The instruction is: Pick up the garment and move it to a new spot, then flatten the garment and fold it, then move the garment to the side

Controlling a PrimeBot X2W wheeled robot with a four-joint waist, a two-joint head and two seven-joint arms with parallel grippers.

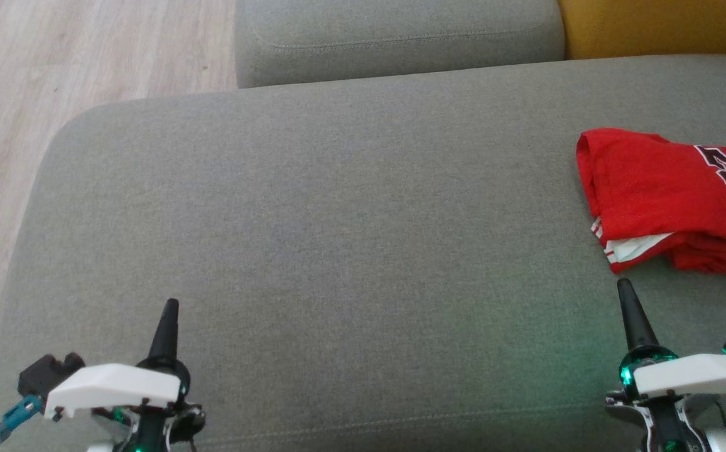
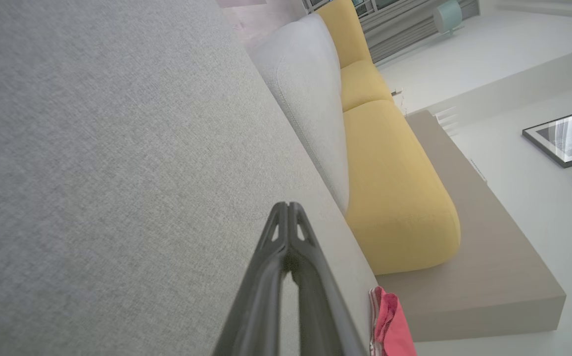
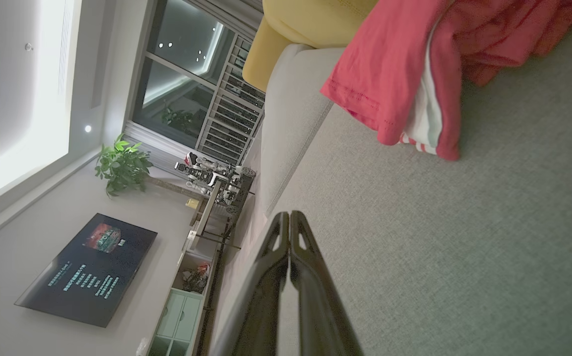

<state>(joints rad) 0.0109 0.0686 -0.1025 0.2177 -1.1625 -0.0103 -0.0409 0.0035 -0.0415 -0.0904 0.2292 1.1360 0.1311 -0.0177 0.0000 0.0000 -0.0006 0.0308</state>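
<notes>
Ahead of the left gripper the grey seat lies bare up to the grey back cushion, and equally bare sideways across to the right gripper. Near the right gripper's tips, ahead and slightly rightward, the red garment blocks the way; a yellow cushion rises beyond.

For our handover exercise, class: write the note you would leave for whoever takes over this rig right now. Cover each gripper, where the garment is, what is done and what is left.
The left gripper is shut and empty, low over the near left of the grey sofa seat.
The right gripper is shut and empty, just short of the red garment and not touching it.
The red garment lies on the seat's right side in a folded bundle, with a white-striped hem at its near edge.
Done, by the look of it: folded and set aside.
Left: probably nothing. The fold looks loose, so check it.
</notes>
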